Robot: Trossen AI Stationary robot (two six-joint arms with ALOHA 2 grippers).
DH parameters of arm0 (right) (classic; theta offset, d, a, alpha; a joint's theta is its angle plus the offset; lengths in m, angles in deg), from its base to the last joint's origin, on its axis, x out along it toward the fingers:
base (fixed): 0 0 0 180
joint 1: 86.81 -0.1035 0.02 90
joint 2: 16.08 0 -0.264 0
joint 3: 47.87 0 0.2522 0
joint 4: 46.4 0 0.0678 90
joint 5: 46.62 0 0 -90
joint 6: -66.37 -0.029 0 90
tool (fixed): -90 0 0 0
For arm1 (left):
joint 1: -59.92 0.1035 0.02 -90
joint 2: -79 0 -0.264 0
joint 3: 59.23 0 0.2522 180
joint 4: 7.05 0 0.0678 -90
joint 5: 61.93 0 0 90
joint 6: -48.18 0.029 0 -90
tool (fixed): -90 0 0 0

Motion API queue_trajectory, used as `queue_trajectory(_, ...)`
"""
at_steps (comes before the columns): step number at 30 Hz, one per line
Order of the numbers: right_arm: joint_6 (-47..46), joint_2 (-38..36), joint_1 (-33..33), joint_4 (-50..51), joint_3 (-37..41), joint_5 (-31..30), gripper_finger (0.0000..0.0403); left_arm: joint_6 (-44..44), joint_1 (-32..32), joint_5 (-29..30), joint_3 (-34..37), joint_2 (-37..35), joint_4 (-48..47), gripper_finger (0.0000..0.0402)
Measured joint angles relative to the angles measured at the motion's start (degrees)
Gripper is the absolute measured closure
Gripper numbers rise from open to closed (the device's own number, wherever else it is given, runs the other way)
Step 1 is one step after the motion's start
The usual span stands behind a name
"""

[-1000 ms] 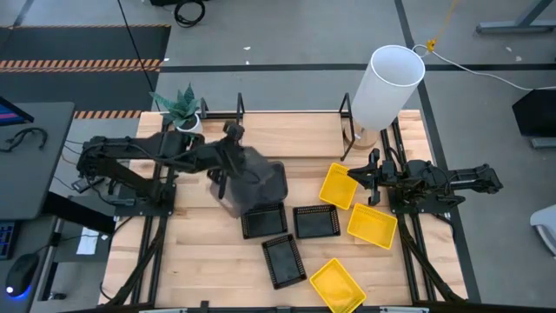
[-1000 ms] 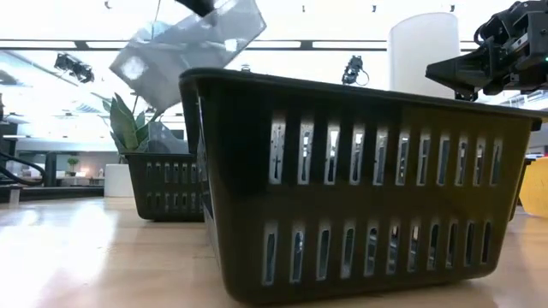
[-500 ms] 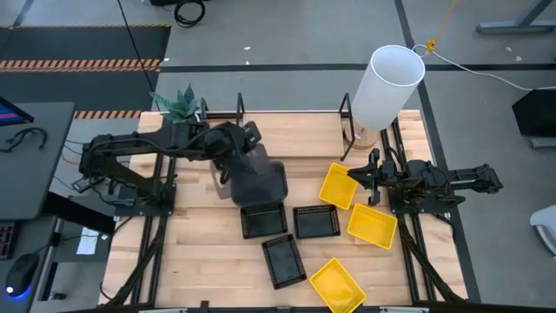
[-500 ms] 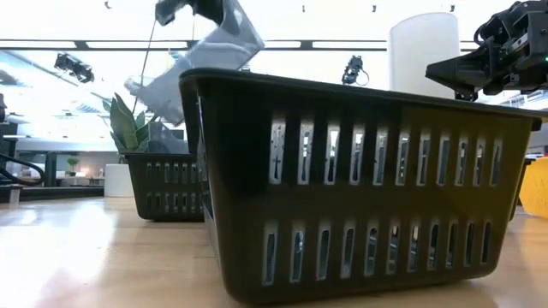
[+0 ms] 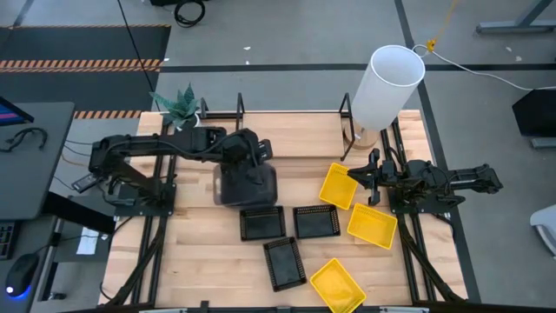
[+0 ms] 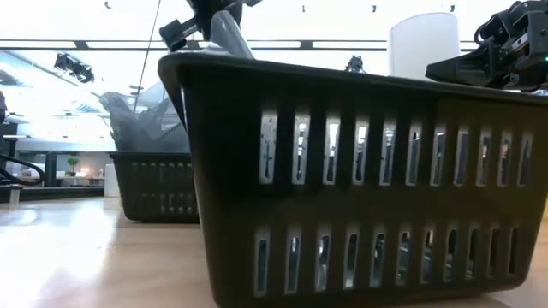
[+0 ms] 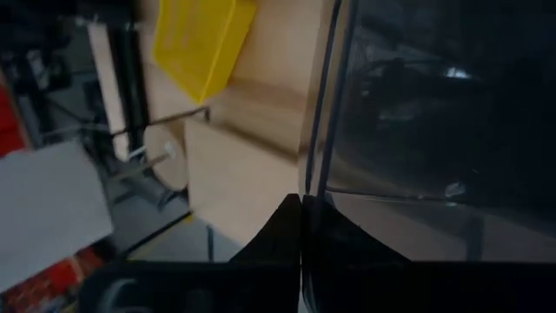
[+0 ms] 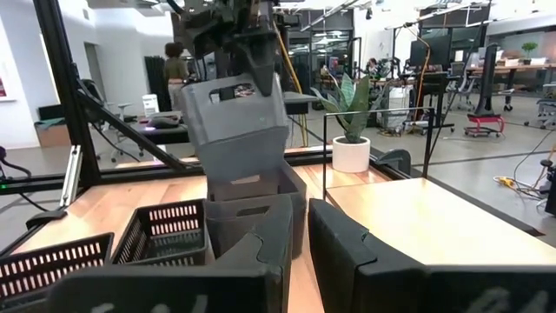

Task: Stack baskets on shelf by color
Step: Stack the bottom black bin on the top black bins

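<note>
Two or more dark grey baskets [image 5: 246,185] stand nested left of the table's middle. My left gripper [image 5: 252,155] is above them, shut on the top one [image 8: 239,117], which stands steeply tilted with its lower end inside the grey basket below [image 8: 252,222]. Three black mesh baskets [image 5: 262,222] [image 5: 316,222] [image 5: 282,259] and three yellow ones [image 5: 337,185] [image 5: 372,224] [image 5: 337,284] lie flat on the table. The wire shelf [image 5: 240,106] stands along the far edge. My right gripper [image 5: 356,178] hovers nearly shut by the yellow baskets. My left gripper holds the top grey basket by its upper wall [image 7: 317,174], the thin wall pinched between the two fingers, which come from above pointing down. The basket hangs tilted below the fingers [image 8: 252,52], its lower end resting inside the grey basket underneath.
A tall white cylinder [image 5: 387,87] stands at the far right by the shelf's end, and a potted plant [image 5: 181,109] at the far left. Bare wood lies along the near left of the table [image 5: 200,261]. A person stands in the room beyond [image 8: 176,61].
My left gripper has moved down and toward the near edge, still shut. The grey basket it carries has swung from high and tilted to lower, its bottom end dropping into the grey basket beneath. The black basket nearest the low camera has shifted slightly.
</note>
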Motion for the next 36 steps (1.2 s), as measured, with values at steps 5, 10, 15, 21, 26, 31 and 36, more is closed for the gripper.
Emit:
queue_trajectory(5,0.0,0.0,0.0,0.0,0.0,0.0,0.0357,0.6,0.1,-1.0,0.0,2.2,-4.0,0.0395)
queue_trajectory(10,0.0,0.3,0.0,-0.1,0.0,0.1,0.0357,0.6,0.6,-0.9,0.0,5.3,-5.5,0.0387)
queue_trajectory(15,0.0,0.3,0.0,0.0,0.0,0.0,0.0357,-0.9,1.0,-0.7,0.0,6.8,-6.9,0.035)
queue_trajectory(21,0.0,0.3,0.0,0.0,0.0,0.0,0.0357,-9.4,1.6,-1.2,0.0,6.2,-9.1,0.0298)
queue_trajectory(26,0.0,0.4,0.0,0.1,0.0,0.0,0.0357,-22.0,3.4,-4.8,0.0,2.4,-10.2,0.0274)
queue_trajectory(31,0.0,0.4,0.0,0.0,0.0,0.0,0.0357,-37.9,7.7,-10.9,0.0,-2.9,-13.6,0.0275)
queue_trajectory(36,0.0,0.4,0.0,0.0,0.0,0.0,0.0357,-63.2,13.6,-11.3,0.1,-4.7,-17.8,0.0282)
